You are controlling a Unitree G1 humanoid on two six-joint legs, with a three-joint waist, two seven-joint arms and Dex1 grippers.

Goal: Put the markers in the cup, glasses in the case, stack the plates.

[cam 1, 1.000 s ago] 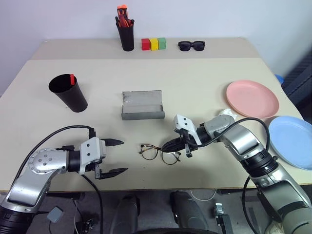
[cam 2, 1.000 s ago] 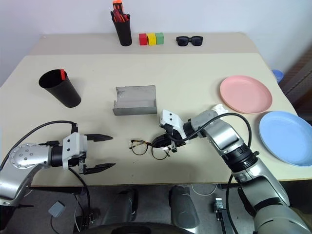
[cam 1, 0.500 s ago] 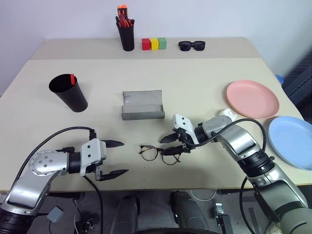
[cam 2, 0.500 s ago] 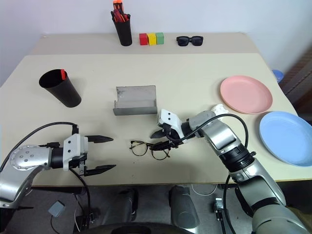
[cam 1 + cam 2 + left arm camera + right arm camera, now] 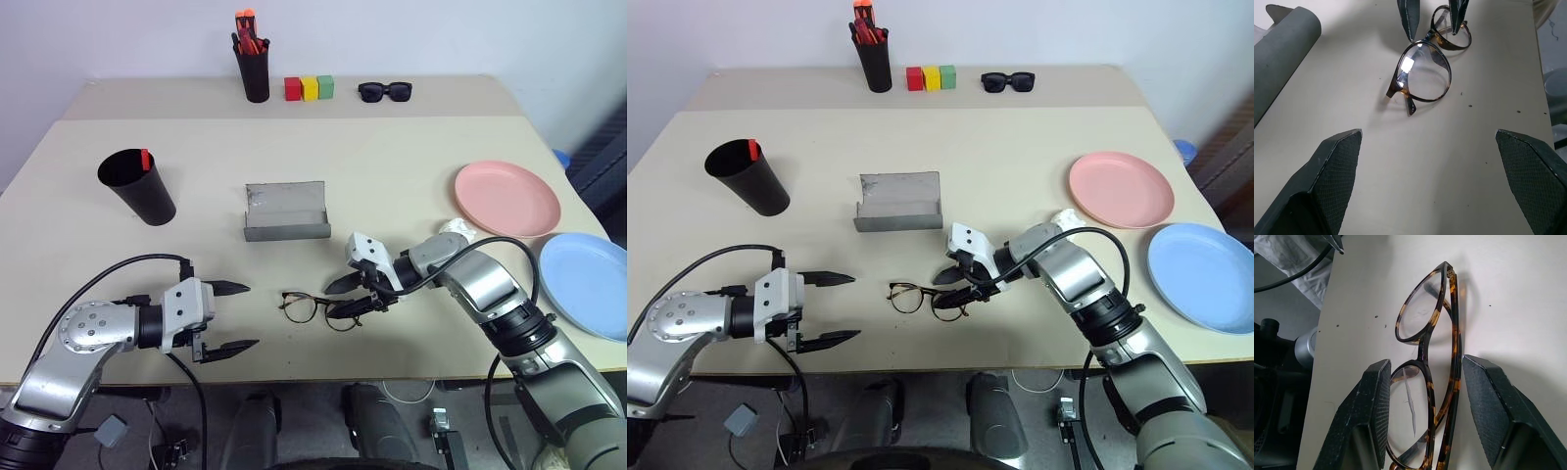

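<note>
Folded tortoiseshell glasses (image 5: 320, 308) flat near open grey case (image 5: 286, 211)

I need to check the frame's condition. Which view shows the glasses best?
The right wrist view: the glasses show large, tortoiseshell rims and folded temples clear. The left wrist view shows them smaller; the eye views, tiny.

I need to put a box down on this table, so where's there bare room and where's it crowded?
Bare tabletop lies between the black cup and the open grey case, and between the case and the pink plate. The near middle is crowded: both tools flank the glasses. The far edge holds a pen holder, blocks and sunglasses.
</note>
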